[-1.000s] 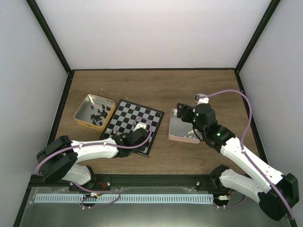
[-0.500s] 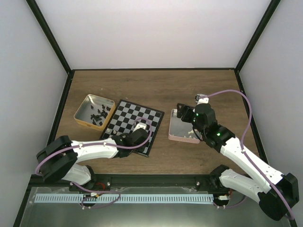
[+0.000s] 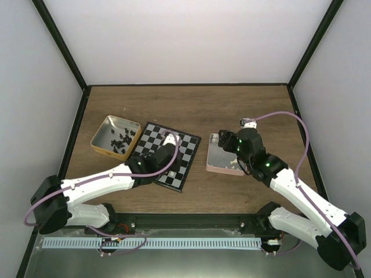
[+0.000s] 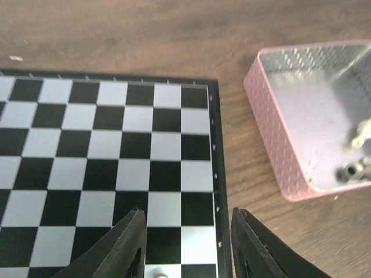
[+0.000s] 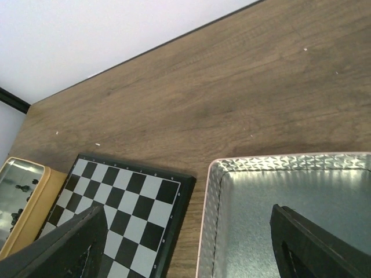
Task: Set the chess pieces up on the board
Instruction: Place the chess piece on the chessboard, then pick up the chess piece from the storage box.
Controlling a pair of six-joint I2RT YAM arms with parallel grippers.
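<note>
Left gripper (image 4: 186,217) jaws were apart with nothing between them, low over the near right part of the board (image 4: 104,145); one tiny pale piece (image 4: 157,275) looked set on the second row from the near edge just under them. Right gripper (image 5: 188,211) jaws were wide apart, empty, above that tin's rim. Next pick likely needed a straight drop onto a single piece, clear of the tin wall, then release at square centre. Pink tin held a few cream pieces (image 4: 360,134); yellow tin (image 3: 99,134) held the black pieces (image 3: 119,139)
</note>
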